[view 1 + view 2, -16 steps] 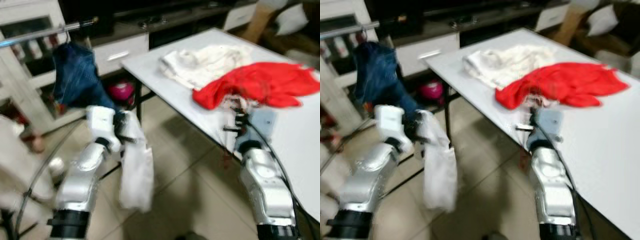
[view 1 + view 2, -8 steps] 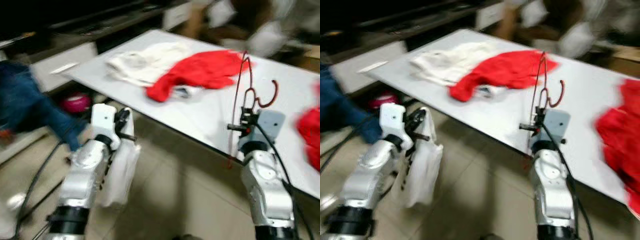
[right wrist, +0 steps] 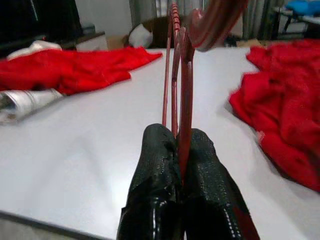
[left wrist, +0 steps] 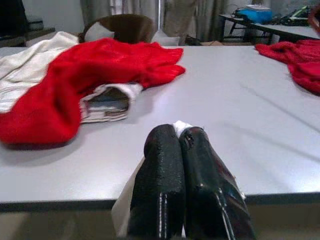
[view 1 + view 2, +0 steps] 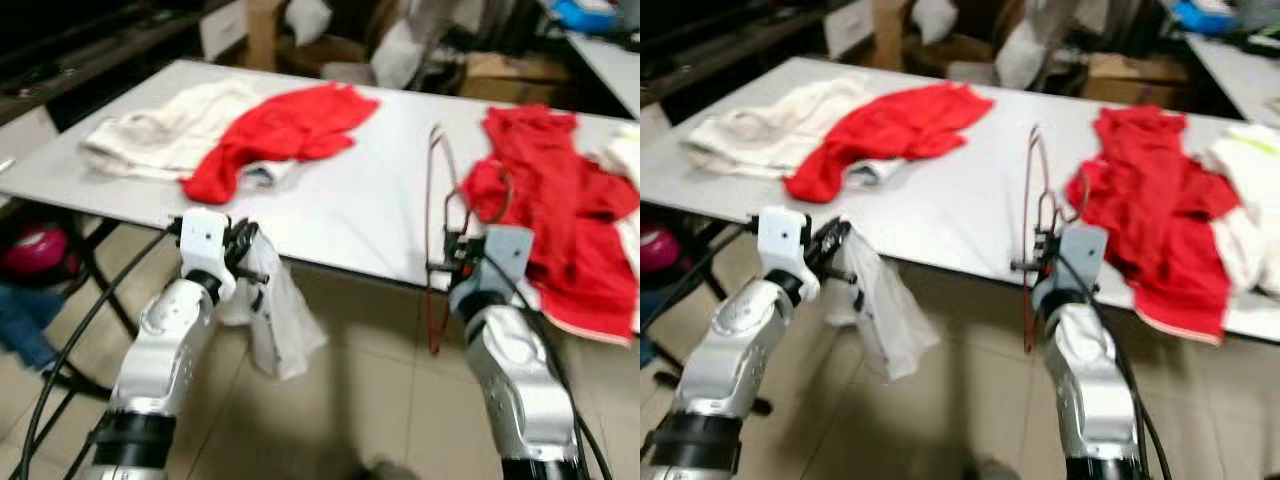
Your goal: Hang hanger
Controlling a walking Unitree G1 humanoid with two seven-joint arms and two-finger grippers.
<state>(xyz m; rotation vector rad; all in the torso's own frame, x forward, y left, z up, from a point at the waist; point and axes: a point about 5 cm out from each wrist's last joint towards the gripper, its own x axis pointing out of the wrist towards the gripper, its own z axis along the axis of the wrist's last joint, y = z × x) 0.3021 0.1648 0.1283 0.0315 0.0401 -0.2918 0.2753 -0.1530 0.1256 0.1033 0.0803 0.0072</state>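
Left eye view gives you one red hanger [image 5: 436, 235] standing upright over the table [image 5: 370, 205] edge, clamped in your right gripper [image 5: 452, 262]. Two red garments, one white cloth [image 5: 278, 318] pinched by your left gripper [image 5: 246, 262].

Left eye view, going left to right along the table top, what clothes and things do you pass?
Cream garment → red garment → red hanger held upright in the right gripper → second red garment. The left gripper, in front of the table's near edge, holds a white cloth.
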